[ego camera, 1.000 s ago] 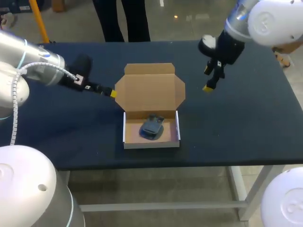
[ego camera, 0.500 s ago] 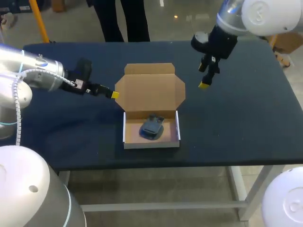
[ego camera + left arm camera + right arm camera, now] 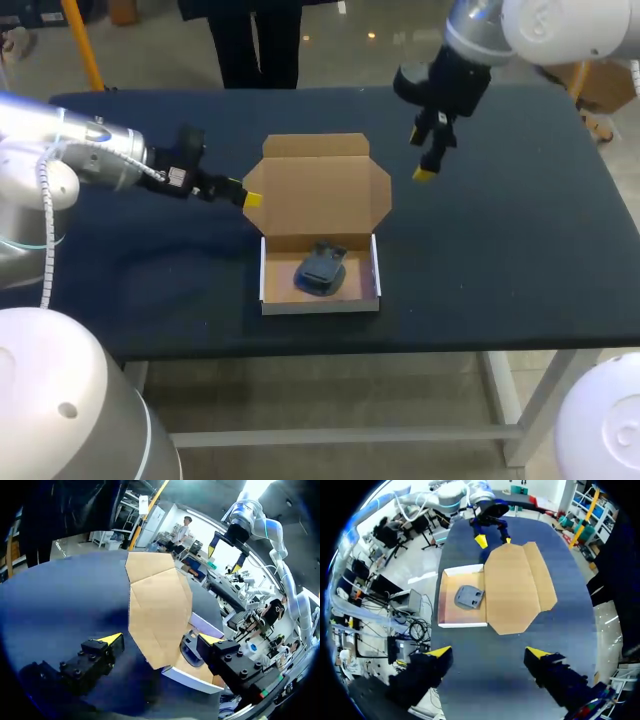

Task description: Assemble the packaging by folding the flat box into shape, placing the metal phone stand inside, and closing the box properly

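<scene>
Dark table (image 3: pixel 500 250), stand (image 3: pixel 190 647) half behind lid (image 3: pixel 157 605)

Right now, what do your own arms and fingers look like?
Both arms are smooth silver-grey tubes with big rounded white joint caps, turning black at the wrists. The left arm carries a white ribbed cable along its side; the right arm shows one too. Each arm's two fingers are chunky black blocks studded with bolts, ending in bright yellow wedge tips.
</scene>
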Tool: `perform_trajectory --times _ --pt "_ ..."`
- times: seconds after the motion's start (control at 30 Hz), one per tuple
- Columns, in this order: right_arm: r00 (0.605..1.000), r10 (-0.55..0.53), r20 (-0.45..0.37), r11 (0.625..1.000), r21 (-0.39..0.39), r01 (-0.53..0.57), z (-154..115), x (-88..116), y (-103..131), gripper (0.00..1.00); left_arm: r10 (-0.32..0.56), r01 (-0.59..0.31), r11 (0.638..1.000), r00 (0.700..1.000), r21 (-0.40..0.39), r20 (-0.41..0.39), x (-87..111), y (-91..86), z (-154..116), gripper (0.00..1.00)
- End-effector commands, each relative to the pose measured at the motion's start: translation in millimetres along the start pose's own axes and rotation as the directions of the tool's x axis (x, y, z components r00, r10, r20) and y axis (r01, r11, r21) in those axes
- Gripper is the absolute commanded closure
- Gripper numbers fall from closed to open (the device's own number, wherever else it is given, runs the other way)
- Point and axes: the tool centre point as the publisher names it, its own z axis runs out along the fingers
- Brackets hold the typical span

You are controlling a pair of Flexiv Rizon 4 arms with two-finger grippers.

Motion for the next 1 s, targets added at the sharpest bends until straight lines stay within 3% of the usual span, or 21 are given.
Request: perform_trajectory --times 0.03,0.2,0.47,0.67,0.83,1.0 --pt "1.0 -0.012 -0.011 1.0 0.007 0.013 -4.3 -3.7 5.3 0.0 0.006 -0.007 1.0 0.998 -0.009 -0.063 -8.4 -2.2 6.4 0.0" --pt "0.999 -0.031 -0.012 0.999 0.011 0.031 -5.3 -5.7 10.8 0.0 0.019 -0.021 1.0 0.994 -0.02 -0.111 -7.4 -2.2 17.1 0.0" --pt "0.999 -0.041 -0.017 0.999 0.022 0.041 -5.8 -8.4 16.0 0.0 0.045 -0.051 0.998 0.986 -0.032 -0.16 -3.2 -4.2 26.5 0.1" --pt "0.999 -0.046 -0.02 0.999 0.028 0.046 -5.4 -10.0 19.1 0.0 0.054 -0.06 0.998 0.982 -0.031 -0.183 -2.4 -4.9 31.6 0.22" --pt "0.998 -0.05 -0.024 0.998 0.031 0.051 -4.3 -10.9 21.4 0.0 0.065 -0.07 0.997 0.976 -0.021 -0.209 1.5 -7.0 36.8 0.24" --pt "0.998 -0.053 -0.024 0.998 0.034 0.054 -3.7 -11.7 23.1 0.0 0.081 -0.085 0.996 0.971 -0.01 -0.223 6.9 -8.4 38.4 0.51"
